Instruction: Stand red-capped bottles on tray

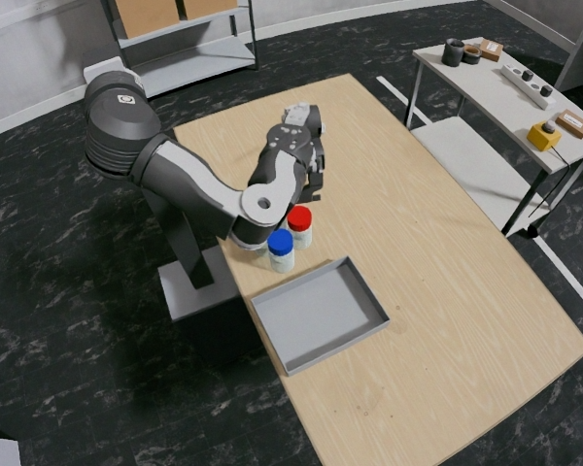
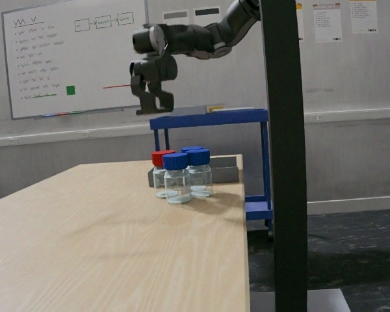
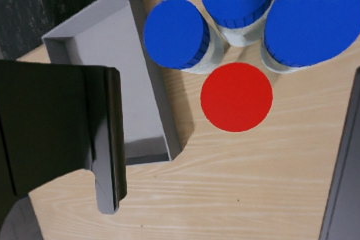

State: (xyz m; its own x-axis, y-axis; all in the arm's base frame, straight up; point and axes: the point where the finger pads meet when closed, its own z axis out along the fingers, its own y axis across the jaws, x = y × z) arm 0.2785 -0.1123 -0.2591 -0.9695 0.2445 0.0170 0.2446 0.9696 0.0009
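A bottle with a red cap (image 1: pixel 299 218) (image 2: pixel 158 158) (image 3: pixel 236 97) stands upright outside the tray (image 1: pixel 322 316) (image 2: pixel 226 175) (image 3: pixel 107 45). Three blue-capped bottles stand close to it: one nearest the tray (image 1: pixel 281 243) (image 2: pixel 192 147) (image 3: pixel 173 34), one nearer the table edge (image 2: pixel 199 157) (image 3: pixel 237 9), and one farthest from the tray (image 2: pixel 175 161) (image 3: pixel 314 30). The arm hides most of the last two in the top view. My gripper (image 1: pixel 313 197) (image 2: pixel 154 111) (image 3: pixel 206 151) is partly open and empty, pointing down, well above the caps. In the wrist view the red cap shows between the fingers.
The tray holds no bottle. The arm's elbow (image 1: pixel 263 203) hangs over the near table edge beside the bottles. A side table (image 1: pixel 512 105) with small items stands off to the right, and a blue cart (image 2: pixel 208 121) stands beyond the table.
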